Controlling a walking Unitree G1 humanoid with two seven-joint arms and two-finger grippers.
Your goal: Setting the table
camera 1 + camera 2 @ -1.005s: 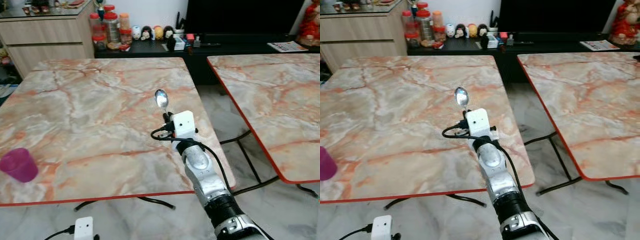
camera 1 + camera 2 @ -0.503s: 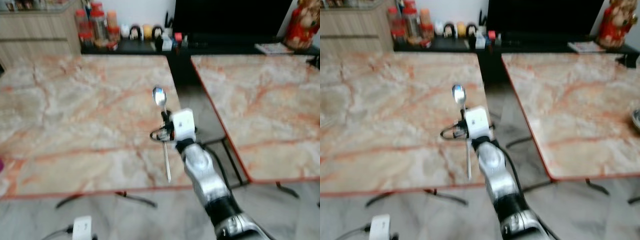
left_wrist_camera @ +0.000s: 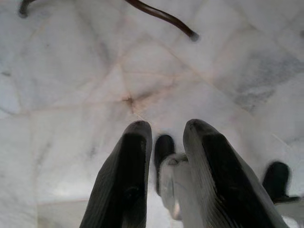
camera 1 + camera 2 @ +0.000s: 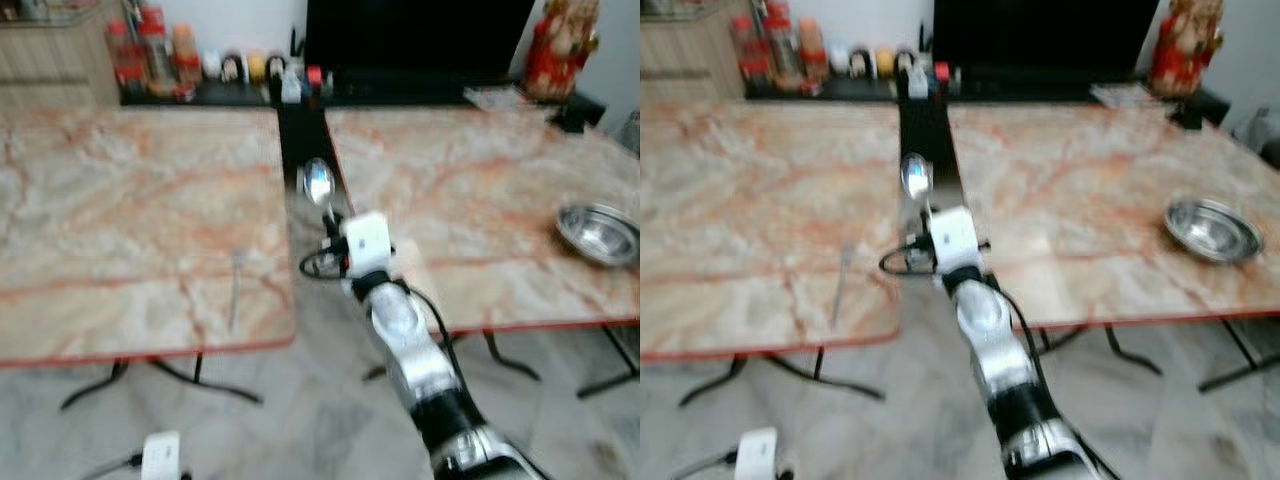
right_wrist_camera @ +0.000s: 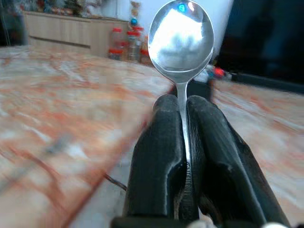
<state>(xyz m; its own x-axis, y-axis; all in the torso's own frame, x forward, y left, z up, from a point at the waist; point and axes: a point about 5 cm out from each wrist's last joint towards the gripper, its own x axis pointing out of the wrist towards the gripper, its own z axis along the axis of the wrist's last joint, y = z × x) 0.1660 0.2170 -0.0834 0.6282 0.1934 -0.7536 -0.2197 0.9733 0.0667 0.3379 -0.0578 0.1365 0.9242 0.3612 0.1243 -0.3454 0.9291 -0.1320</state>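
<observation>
Down at the left, the left end effector [image 3: 164, 137] hangs over the pale marble floor [image 3: 71, 71], its fingers slightly parted and gripping nothing. A thin utensil [image 4: 234, 290], too blurred to name, lies near the edge of the left counter [image 4: 120, 200]. Over the gap between the counters, the right end effector [image 5: 183, 107] is clenched on a spoon [image 4: 318, 184], bowl upward. On the right counter [image 4: 450, 190] sits a steel bowl [image 4: 598, 233].
</observation>
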